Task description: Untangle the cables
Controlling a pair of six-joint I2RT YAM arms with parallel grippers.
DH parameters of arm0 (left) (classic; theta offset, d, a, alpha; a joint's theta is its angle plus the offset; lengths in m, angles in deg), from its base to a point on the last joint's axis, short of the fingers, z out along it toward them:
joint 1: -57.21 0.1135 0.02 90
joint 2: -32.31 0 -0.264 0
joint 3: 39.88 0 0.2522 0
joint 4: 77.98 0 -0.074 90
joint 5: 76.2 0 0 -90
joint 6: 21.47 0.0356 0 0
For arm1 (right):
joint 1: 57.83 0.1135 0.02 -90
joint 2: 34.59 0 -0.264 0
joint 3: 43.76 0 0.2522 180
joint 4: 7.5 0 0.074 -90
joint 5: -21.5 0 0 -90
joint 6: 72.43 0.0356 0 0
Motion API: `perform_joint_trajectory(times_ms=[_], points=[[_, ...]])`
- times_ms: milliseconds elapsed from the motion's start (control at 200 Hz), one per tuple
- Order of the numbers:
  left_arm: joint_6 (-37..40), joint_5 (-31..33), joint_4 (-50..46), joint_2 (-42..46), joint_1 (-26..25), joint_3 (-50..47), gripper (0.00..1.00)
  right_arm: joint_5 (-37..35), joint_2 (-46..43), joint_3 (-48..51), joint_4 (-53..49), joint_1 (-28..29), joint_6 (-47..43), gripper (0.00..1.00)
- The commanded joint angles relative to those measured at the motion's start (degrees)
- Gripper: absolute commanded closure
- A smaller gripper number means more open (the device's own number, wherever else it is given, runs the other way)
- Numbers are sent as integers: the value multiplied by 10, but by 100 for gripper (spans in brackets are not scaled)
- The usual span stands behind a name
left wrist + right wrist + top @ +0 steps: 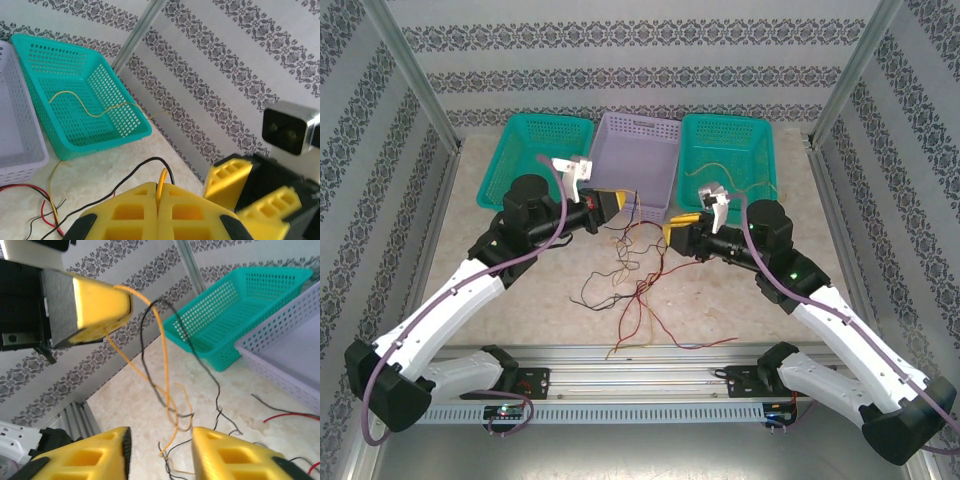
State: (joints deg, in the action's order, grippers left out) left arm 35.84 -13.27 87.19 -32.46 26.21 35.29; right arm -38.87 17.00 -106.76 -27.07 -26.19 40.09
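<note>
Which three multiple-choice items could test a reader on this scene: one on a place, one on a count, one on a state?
1. Where does the single yellow wire lie?
A. Around the right arm
B. In the right teal basket
C. On the metal rail

2. How many baskets stand at the far side of the table?
A. Two
B. Three
C. Five

3. The left gripper is:
A. Wide open
B. Shut on a basket rim
C. Shut on an orange wire

Key:
1 B, it curves over that basket's mesh floor.
2 B, the left teal basket, the lavender basket and the right teal one.
3 C, its fingers meet with the wire pinched between them.
</note>
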Motion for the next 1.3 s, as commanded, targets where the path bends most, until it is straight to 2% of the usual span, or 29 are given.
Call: perform_joint_trajectory(times_ms=[0,225,470,650,819,1024,1294], points=[[-27,0,16,-14,4,29,100,38,2,12,75,9,27,58],[-56,-13,43,-35,2,21,100,4,53,-6,135,55,54,57],[-61,-20,44,-30,2,13,100,-85,110,-63,65,74,21,60],[-67,-28,49,-29,2,7,100,-115,120,-71,75,75,21,59],[-64,-28,46,-28,1,7,100,-121,140,-85,64,75,19,70],[-56,-26,33,-27,1,10,100,-144,132,-85,58,74,15,76],[-36,-13,1,-27,1,16,100,-132,123,-83,46,70,9,94]])
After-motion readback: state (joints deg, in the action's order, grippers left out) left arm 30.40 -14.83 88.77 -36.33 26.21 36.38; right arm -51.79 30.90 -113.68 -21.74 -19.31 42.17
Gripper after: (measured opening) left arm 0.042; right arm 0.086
